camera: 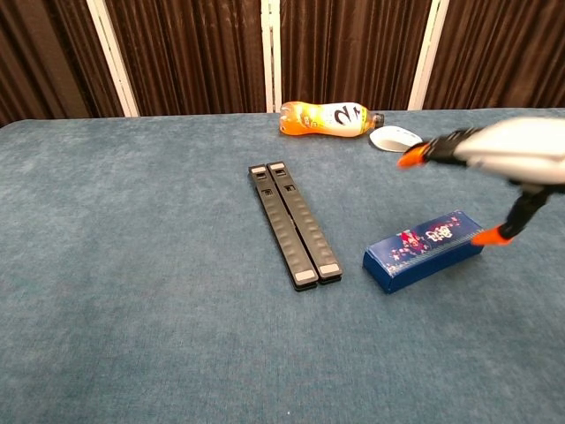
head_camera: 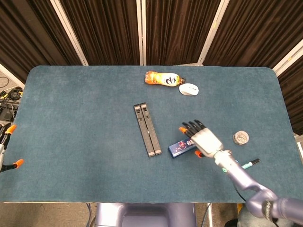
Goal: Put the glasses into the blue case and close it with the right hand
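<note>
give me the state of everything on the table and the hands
blue case: closed, lying flat, not held
right hand: raised above the case, fingers spread, holding nothing
orange bottle: lying on its side
black folded bars: side by side, flat
white mouse: resting upright
left hand: partly in view at the far left edge

Head view high above, looking down on whole table (head_camera: 71, 118), chest view low, nearer, facing curtains (camera: 194, 53)

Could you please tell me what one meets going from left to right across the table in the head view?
Black folded bars → orange drink bottle → blue case → white mouse → right hand, open above the case's right end → small round tin → teal marker.
</note>
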Controlling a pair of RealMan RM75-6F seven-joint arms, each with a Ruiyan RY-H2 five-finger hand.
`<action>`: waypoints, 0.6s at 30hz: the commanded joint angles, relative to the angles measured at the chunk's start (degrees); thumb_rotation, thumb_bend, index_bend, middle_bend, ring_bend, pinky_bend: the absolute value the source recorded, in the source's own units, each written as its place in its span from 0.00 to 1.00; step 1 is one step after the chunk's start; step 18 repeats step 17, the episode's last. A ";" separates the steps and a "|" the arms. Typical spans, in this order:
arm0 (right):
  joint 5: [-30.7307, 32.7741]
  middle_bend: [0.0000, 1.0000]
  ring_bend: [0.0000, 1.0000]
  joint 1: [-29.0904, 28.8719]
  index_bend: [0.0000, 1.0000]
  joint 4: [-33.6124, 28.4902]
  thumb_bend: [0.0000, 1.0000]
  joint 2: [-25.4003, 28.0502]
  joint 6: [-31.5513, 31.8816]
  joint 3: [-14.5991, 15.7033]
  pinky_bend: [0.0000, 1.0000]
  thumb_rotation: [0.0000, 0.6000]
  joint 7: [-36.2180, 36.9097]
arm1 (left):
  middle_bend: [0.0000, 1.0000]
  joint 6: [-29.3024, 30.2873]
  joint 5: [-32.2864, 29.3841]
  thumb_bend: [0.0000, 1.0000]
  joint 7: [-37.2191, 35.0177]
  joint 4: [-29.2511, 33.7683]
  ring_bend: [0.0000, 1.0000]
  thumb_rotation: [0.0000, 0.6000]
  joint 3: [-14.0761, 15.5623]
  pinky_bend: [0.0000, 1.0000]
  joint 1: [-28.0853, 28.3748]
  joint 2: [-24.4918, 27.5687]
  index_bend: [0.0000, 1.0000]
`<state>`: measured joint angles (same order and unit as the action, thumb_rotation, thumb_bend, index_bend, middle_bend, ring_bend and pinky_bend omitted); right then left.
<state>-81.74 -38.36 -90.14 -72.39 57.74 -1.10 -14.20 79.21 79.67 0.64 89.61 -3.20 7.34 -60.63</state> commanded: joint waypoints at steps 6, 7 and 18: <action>-5.31 0.00 0.00 13.58 0.00 -3.71 0.00 6.64 21.13 0.86 0.00 1.00 8.76 | 0.00 4.77 3.59 0.00 0.31 1.03 0.00 1.00 0.75 0.00 -1.88 0.52 0.00; -5.33 0.00 0.00 14.44 0.00 -3.70 0.00 6.88 21.98 1.03 0.00 1.00 9.09 | 0.00 5.09 3.95 0.00 0.13 1.12 0.00 1.00 0.87 0.00 -2.04 0.60 0.00; -7.57 0.00 0.00 20.56 0.00 -0.57 0.00 5.35 28.93 1.41 0.00 1.00 7.83 | 0.00 6.28 6.62 0.00 -2.91 1.75 0.00 1.00 1.73 0.00 -2.64 1.89 0.00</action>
